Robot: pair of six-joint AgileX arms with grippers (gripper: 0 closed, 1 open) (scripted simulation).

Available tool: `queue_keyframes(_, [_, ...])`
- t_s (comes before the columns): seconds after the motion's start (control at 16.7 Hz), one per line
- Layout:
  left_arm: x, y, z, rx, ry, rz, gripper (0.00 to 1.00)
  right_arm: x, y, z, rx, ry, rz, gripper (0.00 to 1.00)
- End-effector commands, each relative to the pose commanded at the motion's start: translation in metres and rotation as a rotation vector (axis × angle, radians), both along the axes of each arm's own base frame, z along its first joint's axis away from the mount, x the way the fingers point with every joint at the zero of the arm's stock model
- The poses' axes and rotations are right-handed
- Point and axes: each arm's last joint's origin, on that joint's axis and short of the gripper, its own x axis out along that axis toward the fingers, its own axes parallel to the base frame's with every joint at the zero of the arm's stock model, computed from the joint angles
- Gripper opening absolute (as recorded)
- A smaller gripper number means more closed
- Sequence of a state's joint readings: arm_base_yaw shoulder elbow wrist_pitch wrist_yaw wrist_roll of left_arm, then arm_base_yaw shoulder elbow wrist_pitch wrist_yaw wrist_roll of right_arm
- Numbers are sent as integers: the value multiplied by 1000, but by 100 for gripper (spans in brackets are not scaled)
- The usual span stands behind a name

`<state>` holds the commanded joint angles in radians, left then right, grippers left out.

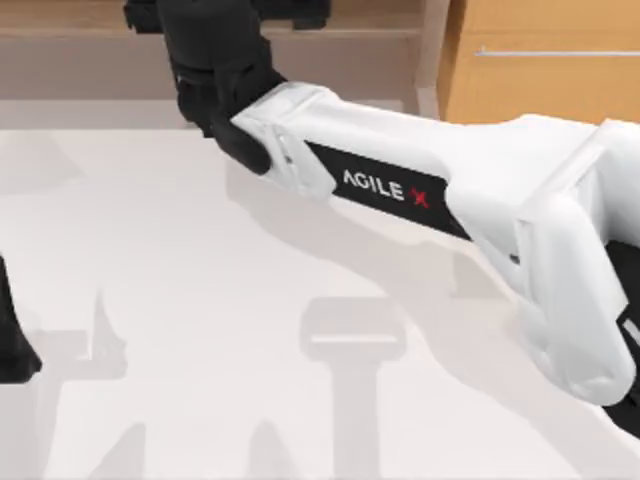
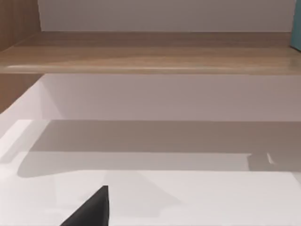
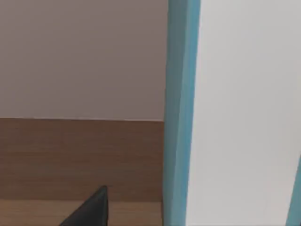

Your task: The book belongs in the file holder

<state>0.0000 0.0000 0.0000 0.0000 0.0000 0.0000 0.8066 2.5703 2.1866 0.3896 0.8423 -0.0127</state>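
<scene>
1. Teal-blue book (image 3: 181,113) stands upright close before the right pincer (image 1: 215,40), reaching past the surface's (image 1: 200,330) far edge; grip cannot be told.
2. Risk, judged: book tipping off the wooden shelf (image 2: 150,54).
3. Left arm parked at the left edge.

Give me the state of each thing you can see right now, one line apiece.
book: upright, close in front of the right wrist camera, teal cover edge beside white pages; whether it is gripped cannot be told.
right arm: stretched across the table toward the wooden shelf at the back left.
left arm: parked at the table's left edge.
wooden shelf: bare in the left wrist view but for a teal object at the right edge.
</scene>
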Motion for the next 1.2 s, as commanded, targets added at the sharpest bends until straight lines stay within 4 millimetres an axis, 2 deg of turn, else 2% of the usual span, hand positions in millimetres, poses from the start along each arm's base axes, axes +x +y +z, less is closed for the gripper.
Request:
queue_keyframes(0.48, [0,0,0,0,0,0,100,3,0,-2,0,0,-1,100])
queue_keyframes(0.9, [0,0,0,0,0,0,100,19,1,-2,1,-1,-1,100])
queue_keyframes(1.2, [0,0,0,0,0,0,100,20,1,-2,1,-1,-1,100])
